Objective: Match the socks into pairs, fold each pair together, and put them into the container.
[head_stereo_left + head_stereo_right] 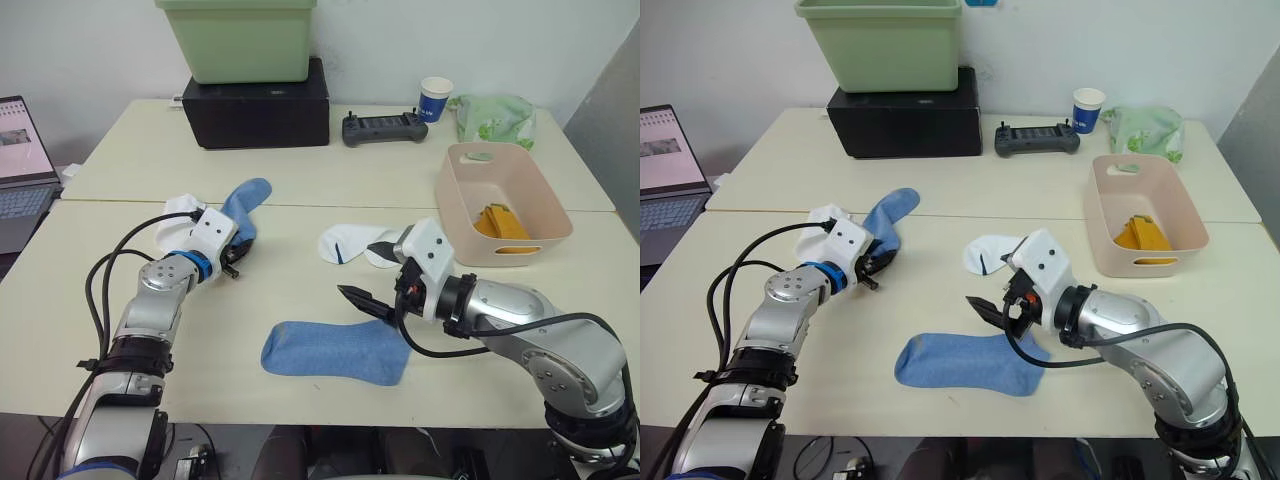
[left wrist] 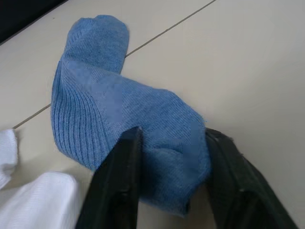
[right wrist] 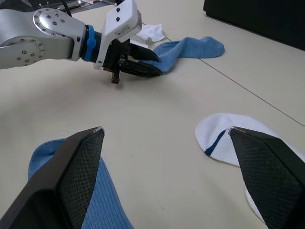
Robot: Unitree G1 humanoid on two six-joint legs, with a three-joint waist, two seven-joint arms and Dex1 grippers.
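The left claw (image 1: 233, 262) grips the bunched end of a blue sock (image 1: 246, 204), its two fingers (image 2: 121, 186) pressing either side of the fabric; that sock lies toward the desk's left side, across the seam between the two desk tops, its far end reaching toward the back. Just beside it on the left lies a white sock (image 1: 181, 208), partly hidden by the claw's housing. The right claw (image 1: 372, 271) hangs open well above the desk (image 1: 130, 150) near the middle, fingers spread wide and holding nothing. Between those fingers, in the right wrist view, sits another white sock (image 3: 224, 138) with a dark mark, lying flat near the desk's middle. A second blue sock (image 1: 335, 352) lies flat close to the front edge, its end below the right claw. The pink tub (image 1: 460, 205) stands by the right edge, with orange socks (image 1: 497, 221) folded inside. Along the back edge sit a black box (image 1: 257, 103) with a green bin (image 1: 240, 37) on top, a controller (image 1: 383, 128), a cup (image 1: 435, 98) and a green bag (image 1: 497, 117). A laptop (image 1: 22, 165) stands off the left edge.
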